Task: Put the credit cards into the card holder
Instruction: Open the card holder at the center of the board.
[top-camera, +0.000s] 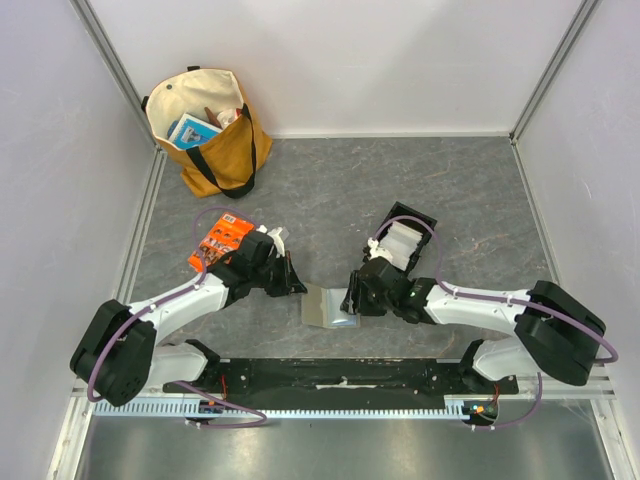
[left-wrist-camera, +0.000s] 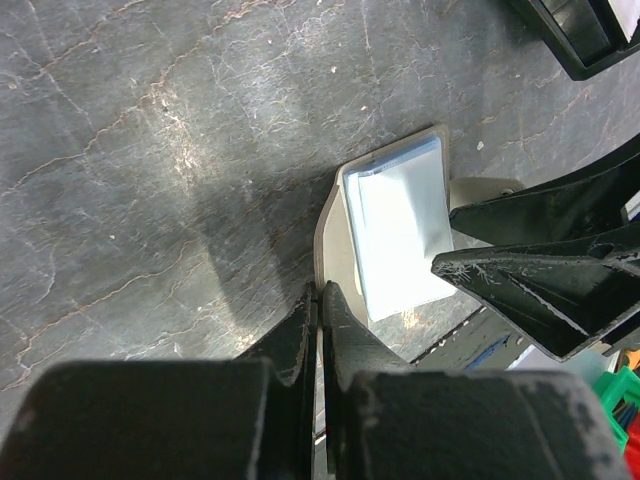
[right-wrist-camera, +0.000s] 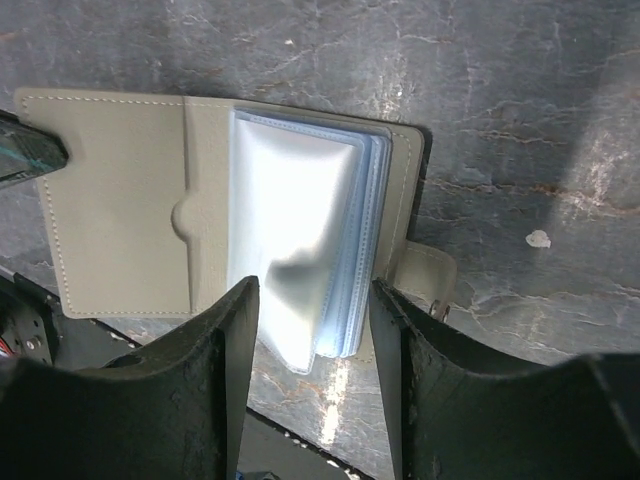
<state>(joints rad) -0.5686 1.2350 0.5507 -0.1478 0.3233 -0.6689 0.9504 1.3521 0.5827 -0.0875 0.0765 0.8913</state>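
Centrally, open card holder (right-wrist-camera: 120, 200) with clear sleeves (right-wrist-camera: 295, 230); credit cards (top-camera: 402, 243) in black tray (top-camera: 416, 213)

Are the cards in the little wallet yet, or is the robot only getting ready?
Done: the card holder lies open. In hand: the left gripper pinches its cover, and the right gripper straddles the clear sleeves; whether it grips them is unclear. Left: the credit cards sit in the black tray, so each has to be carried over and slipped in.
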